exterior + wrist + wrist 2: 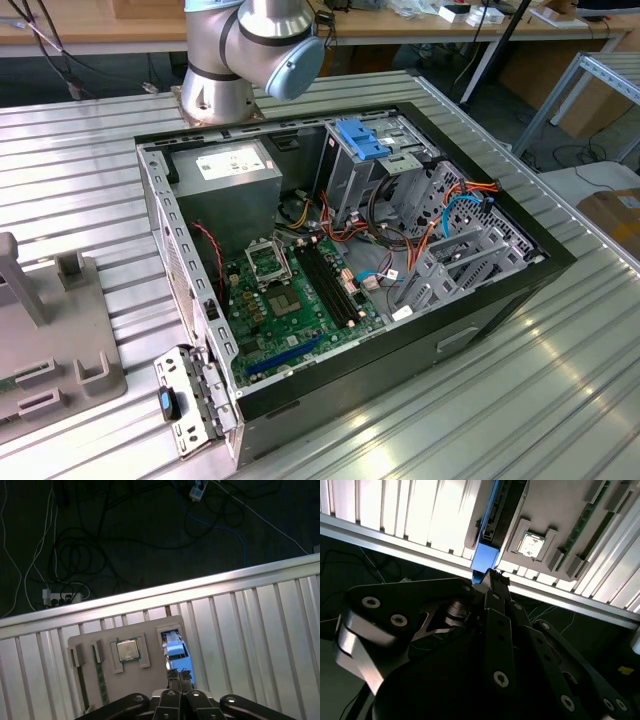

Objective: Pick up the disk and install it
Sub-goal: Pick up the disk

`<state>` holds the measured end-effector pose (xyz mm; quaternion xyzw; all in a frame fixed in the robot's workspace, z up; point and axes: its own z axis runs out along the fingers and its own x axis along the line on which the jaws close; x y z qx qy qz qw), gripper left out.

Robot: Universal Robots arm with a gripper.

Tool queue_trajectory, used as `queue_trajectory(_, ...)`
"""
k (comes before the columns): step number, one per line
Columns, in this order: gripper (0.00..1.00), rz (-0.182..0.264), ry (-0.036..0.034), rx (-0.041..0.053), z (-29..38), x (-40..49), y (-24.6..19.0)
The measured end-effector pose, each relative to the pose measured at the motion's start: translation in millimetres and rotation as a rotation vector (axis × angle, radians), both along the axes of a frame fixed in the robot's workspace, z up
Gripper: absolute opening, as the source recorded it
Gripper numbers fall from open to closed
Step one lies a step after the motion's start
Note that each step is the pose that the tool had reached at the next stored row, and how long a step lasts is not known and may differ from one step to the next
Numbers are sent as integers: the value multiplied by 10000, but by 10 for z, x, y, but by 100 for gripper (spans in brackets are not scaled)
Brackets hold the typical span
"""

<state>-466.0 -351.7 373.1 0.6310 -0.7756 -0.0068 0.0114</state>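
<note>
Currently pointing the gripper point(180, 680) down at the disk point(176, 652), as seen in both wrist views. Showing the fingertips point(494, 578) drawn fully together, leaving no visible gap. Overlapping the near end of the disk's blue bracket point(485, 559) with those tips along the line of sight; not pinching it, so hold on the disk: none. Finding the disk seated on edge in a slot of the grey fixture tray point(135, 677), just beside a processor chip point(128, 650) resting in its own recess. Noting a green memory stick point(101, 680) lying in a further tray slot, beyond the chip. Resting the tray on the slatted metal table point(250, 620), near its edge, with floor cables point(100, 545) past that edge. Showing, in the exterior view, the open computer case point(450, 340) lying on the same table, exposing motherboard point(285, 300), grey power-supply box point(225, 175) and a blue drive caddy point(360, 137), with the arm point(250, 50) standing at the case's far side.
</note>
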Motion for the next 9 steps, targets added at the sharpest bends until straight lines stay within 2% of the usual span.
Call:
queue_trajectory(6, 11, 28, 0, 0, 0, 2, 58)
queue_trajectory(8, 11, 323, 1, 0, -3, 2, 61)
queue_trajectory(9, 11, 652, 1, 0, -5, 2, 61)
